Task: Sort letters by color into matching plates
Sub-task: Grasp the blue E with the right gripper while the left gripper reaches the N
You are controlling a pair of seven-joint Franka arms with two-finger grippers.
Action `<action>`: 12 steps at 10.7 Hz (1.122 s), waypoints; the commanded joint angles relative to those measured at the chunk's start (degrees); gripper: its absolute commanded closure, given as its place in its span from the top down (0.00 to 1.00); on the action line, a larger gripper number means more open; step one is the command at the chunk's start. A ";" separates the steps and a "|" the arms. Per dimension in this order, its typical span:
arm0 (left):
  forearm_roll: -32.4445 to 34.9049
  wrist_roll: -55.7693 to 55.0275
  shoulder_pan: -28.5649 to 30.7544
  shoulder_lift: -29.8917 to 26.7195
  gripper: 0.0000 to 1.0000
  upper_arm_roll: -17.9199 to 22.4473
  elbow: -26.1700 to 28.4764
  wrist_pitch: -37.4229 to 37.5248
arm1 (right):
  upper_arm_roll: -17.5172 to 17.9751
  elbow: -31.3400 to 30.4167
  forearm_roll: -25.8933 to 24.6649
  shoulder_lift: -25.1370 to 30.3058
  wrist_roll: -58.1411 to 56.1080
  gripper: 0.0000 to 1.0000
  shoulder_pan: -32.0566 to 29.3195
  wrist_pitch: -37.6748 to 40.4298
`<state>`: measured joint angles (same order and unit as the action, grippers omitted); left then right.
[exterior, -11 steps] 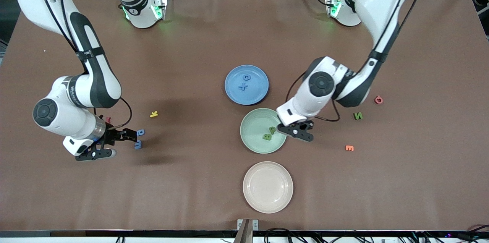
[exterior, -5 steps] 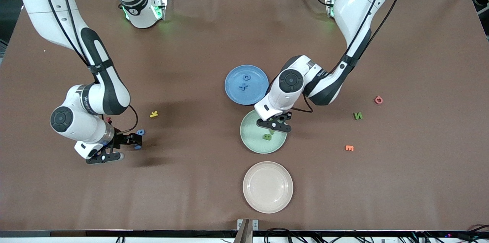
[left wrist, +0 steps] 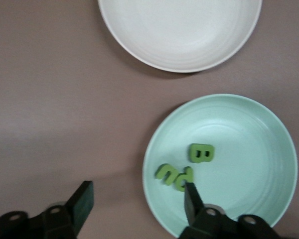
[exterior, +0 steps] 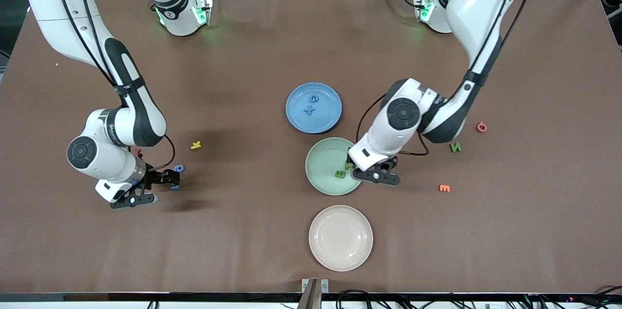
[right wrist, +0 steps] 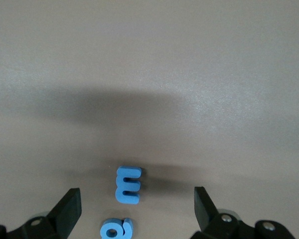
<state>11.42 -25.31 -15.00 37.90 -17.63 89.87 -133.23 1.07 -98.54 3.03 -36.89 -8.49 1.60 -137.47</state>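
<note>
Green plate [exterior: 323, 173]: pale mint, mid-table, holding green letters [left wrist: 185, 168], flat and chunky.
Blue plate [exterior: 313, 107]: matte, two blue letters [exterior: 311, 105] inside.
Left gripper [left wrist: 134, 201]: jaws spread, empty, over the green plate's rim.
Right gripper [right wrist: 135, 206]: wide apart, over blue E [right wrist: 127, 184].

Left pincer [left wrist: 134, 204] opened, dropping a green letter [left wrist: 165, 173] into the mint plate [left wrist: 269, 124].

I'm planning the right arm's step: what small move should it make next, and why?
Probably lower the right gripper straight down and close on the blue E. Its jaws stand open, straddling that letter on the bare table, with a second blue letter lying close beside it, so a centred descent should avoid catching both.
</note>
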 commanded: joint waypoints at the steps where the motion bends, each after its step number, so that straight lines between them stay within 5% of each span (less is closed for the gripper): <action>1: 0.17 3.85 2.69 -4.93 1.00 -0.30 1.01 6.28 | 0.52 -0.07 -1.45 -1.60 0.05 1.00 -0.89 -2.09; 7: -0.26 24.85 21.22 -14.51 1.00 -3.98 12.16 10.80 | -0.19 -0.16 -1.79 -3.98 0.05 0.98 0.25 -5.53; 12: -0.26 43.03 30.21 -15.14 1.00 -4.17 18.58 2.37 | -0.28 -1.12 -4.35 -4.33 0.05 0.69 0.95 -6.14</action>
<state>11.47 11.13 12.38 24.89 -20.81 104.45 -127.12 0.85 -98.70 -0.20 -41.15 -8.49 2.24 -142.62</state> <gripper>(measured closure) 0.000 0.203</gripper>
